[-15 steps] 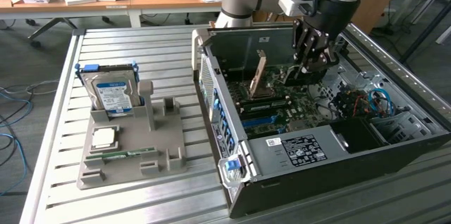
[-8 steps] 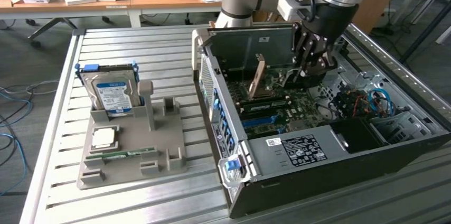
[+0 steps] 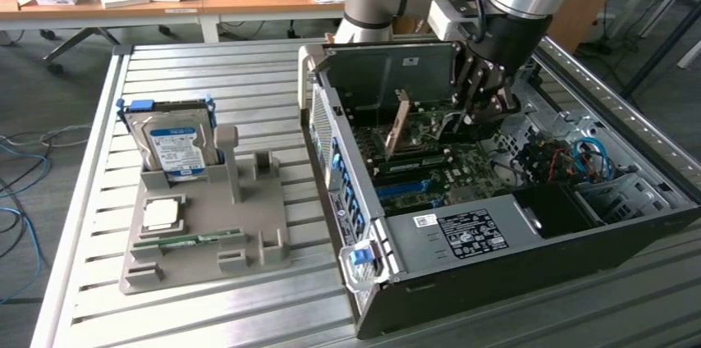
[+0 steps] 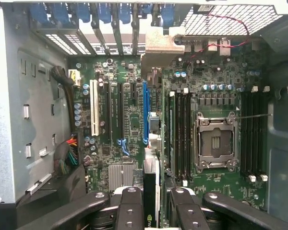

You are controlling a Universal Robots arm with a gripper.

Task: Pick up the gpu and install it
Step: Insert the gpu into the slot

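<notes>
The gpu is a thin dark card standing on edge inside the open computer case. My gripper reaches down into the case and is shut on the gpu. In the wrist view the gpu runs edge-on between my two black fingers. Its silver bracket stands clear of the case's rear slot wall. The card hangs over the motherboard, right beside the long blue slot. Whether its lower edge touches a slot is hidden.
Left of the case in the exterior view, a grey holder carries a hard drive with a blue label, a square chip and a green memory stick. Cables and a black box occupy the case's other end.
</notes>
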